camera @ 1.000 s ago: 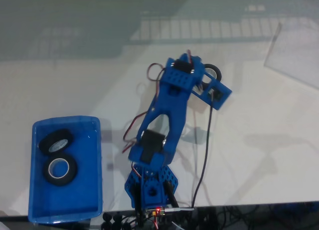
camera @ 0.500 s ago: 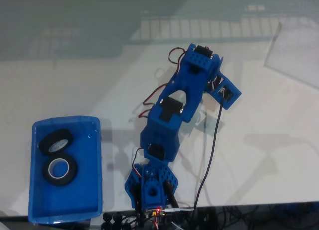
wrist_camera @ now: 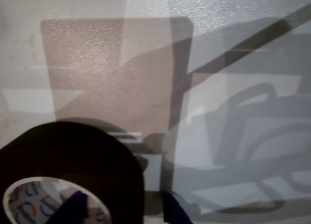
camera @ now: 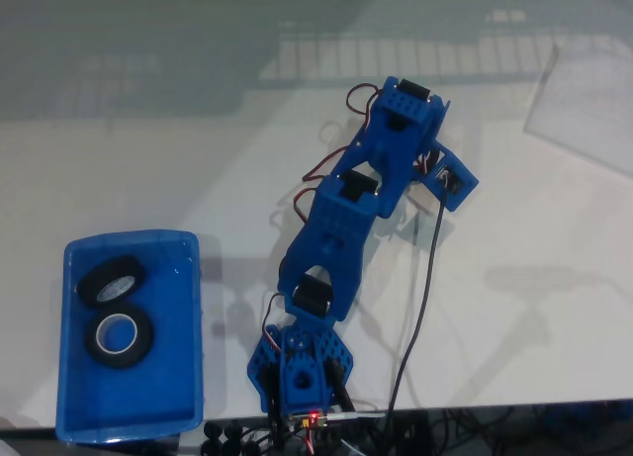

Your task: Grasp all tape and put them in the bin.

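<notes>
I'm looking down on a pale, glossy white counter from the fixed view. Its far part lies under a broad grey-green shade, and a grid of bright panes reflects there, like a window or ceiling light. A clear sheet lies at the upper right corner. Along the near edge I see a dark strip with tangled cables. Soft shadows cross the surface. In the wrist view the counter shows a brownish rectangular reflection.
</notes>
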Robot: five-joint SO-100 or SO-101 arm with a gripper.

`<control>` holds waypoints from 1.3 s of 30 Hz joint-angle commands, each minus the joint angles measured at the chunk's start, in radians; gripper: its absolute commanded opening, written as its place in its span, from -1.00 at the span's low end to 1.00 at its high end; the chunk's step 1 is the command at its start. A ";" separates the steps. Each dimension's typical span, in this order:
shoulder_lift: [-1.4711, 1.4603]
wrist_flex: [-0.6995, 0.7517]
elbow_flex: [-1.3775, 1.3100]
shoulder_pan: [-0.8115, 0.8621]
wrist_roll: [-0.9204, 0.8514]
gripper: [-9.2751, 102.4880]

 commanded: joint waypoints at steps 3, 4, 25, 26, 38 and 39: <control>-0.026 0.012 -0.040 0.005 0.011 -0.84; -0.026 0.012 -0.040 0.005 0.011 -0.84; 0.876 0.048 0.334 -0.353 0.015 -0.84; 0.928 0.051 0.356 -0.405 0.015 -0.84; 1.376 0.137 0.540 -1.269 -0.106 -0.83; 1.396 0.161 0.548 -1.356 -0.124 -0.83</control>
